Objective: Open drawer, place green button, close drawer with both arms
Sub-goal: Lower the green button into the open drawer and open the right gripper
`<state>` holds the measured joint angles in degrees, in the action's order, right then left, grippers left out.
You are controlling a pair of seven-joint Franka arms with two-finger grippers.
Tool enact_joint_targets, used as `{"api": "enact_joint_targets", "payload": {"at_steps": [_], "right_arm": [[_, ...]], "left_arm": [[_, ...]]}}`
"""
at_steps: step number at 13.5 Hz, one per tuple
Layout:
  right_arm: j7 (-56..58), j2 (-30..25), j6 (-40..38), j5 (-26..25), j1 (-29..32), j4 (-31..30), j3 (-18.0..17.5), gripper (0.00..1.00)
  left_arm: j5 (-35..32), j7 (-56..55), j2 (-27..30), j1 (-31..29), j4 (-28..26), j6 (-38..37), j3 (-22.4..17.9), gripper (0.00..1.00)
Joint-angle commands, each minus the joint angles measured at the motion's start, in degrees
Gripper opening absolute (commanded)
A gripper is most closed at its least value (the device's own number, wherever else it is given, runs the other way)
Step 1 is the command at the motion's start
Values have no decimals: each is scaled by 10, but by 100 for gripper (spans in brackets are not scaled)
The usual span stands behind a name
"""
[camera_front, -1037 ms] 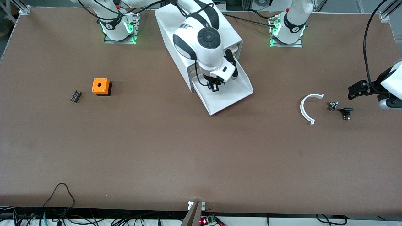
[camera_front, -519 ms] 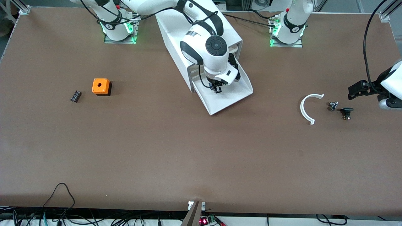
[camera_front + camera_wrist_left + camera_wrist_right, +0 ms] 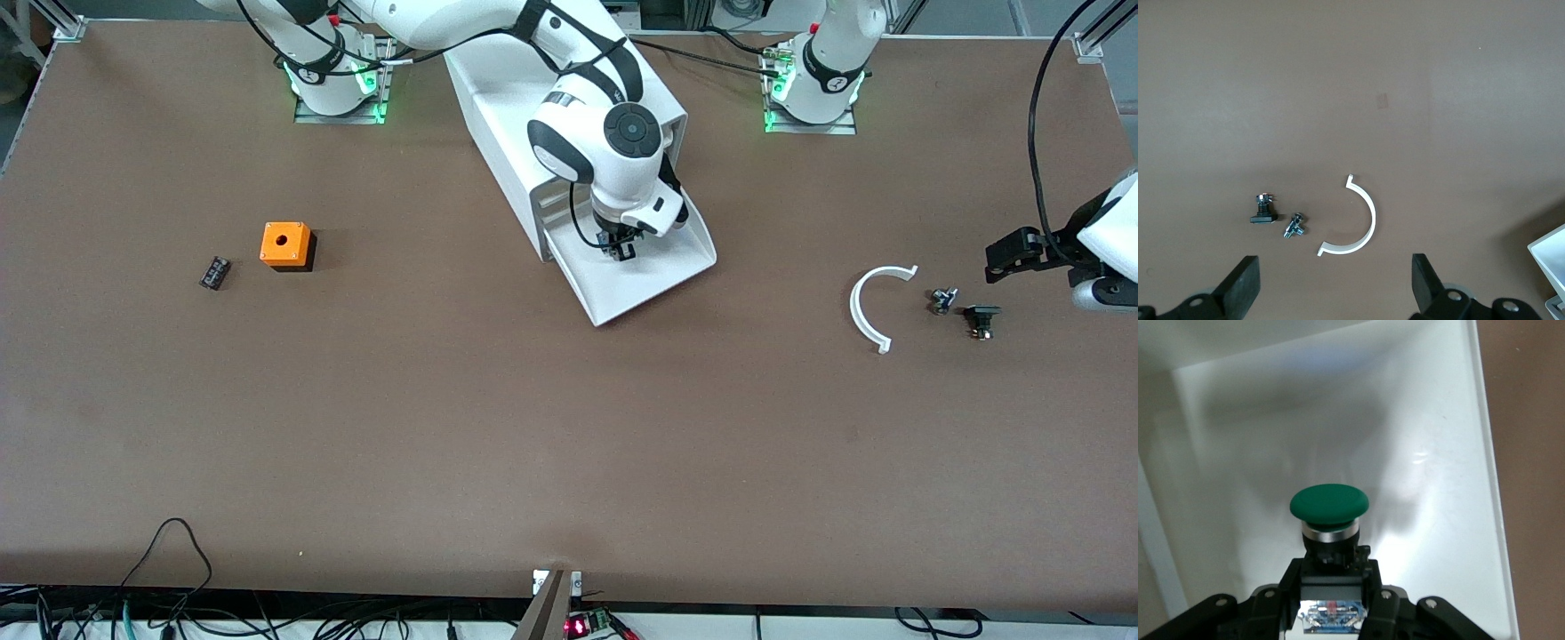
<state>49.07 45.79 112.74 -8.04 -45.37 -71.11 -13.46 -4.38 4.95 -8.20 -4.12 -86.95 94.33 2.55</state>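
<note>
The lowest drawer (image 3: 662, 267) of the white cabinet (image 3: 498, 98) stands pulled open toward the front camera. My right gripper (image 3: 620, 249) hangs over the drawer's inside, shut on the button. In the right wrist view the button's green cap (image 3: 1329, 503) sits over its black body and blue bit between my right gripper's (image 3: 1331, 580) fingers, just above the white drawer floor (image 3: 1425, 420). My left gripper (image 3: 1009, 258) waits open and empty above the table at the left arm's end; it also shows in the left wrist view (image 3: 1331, 293).
An orange box with a hole (image 3: 286, 244) and a small all-black part (image 3: 214, 272) lie toward the right arm's end. A white arc piece (image 3: 876, 307), a small metal part (image 3: 941, 300) and a black part (image 3: 981, 320) lie beside the left gripper.
My right arm has swung a little toward the left arm's end, carrying the button farther over the open drawer. The left arm has not moved.
</note>
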Motion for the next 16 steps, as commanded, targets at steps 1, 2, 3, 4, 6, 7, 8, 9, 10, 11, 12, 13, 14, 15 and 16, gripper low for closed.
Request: {"api": "enact_joint_targets", "payload": {"at_steps": [1,2,3,4,6,7,8,9,10,11,12,13,14,15,16], "right_arm": [[-13,17,-4,-13,-10,18,1,34],[-15,19,-3,-13,-14,18,2,34],[-27,21,-3,-15,-19,18,7,36],[-39,22,-2,-15,-25,17,10,38],[-50,25,1,-16,-27,17,10,46],[-56,25,4,-15,-26,17,11,71],[-77,23,5,-15,-25,17,11,100],[-107,17,4,-15,-24,19,11,100],[-137,6,0,-16,-24,22,11,100],[-157,-8,-1,-16,-23,22,12,100],[-167,-20,-1,-19,-22,22,16,100],[-170,-39,-1,-19,-19,24,26,100],[-170,-57,-1,-18,-11,24,37,100],[-172,-77,-1,-19,1,24,41,100],[-176,-93,-1,-28,11,24,46,100]], "left_arm": [[-9,-6,-1,2,7,-9,2,100],[-9,-6,-1,2,7,-9,2,100],[-9,-6,-1,2,7,-9,2,100],[-9,-7,-1,2,7,-9,2,100],[-9,-6,-1,2,7,-9,2,100],[-8,-6,-1,2,7,-9,2,100],[-9,-6,-1,2,7,-9,2,100],[-8,-6,-1,2,7,-7,2,100],[-7,-7,-1,2,6,-6,2,100],[-8,-6,-2,2,6,-1,3,100],[-9,-4,-2,4,5,3,4,100],[-8,-3,-6,7,2,19,6,100],[-7,-3,-11,8,-1,26,7,100],[-7,-6,-16,9,-2,30,8,100],[-6,-9,-22,15,-6,31,16,100]]}}
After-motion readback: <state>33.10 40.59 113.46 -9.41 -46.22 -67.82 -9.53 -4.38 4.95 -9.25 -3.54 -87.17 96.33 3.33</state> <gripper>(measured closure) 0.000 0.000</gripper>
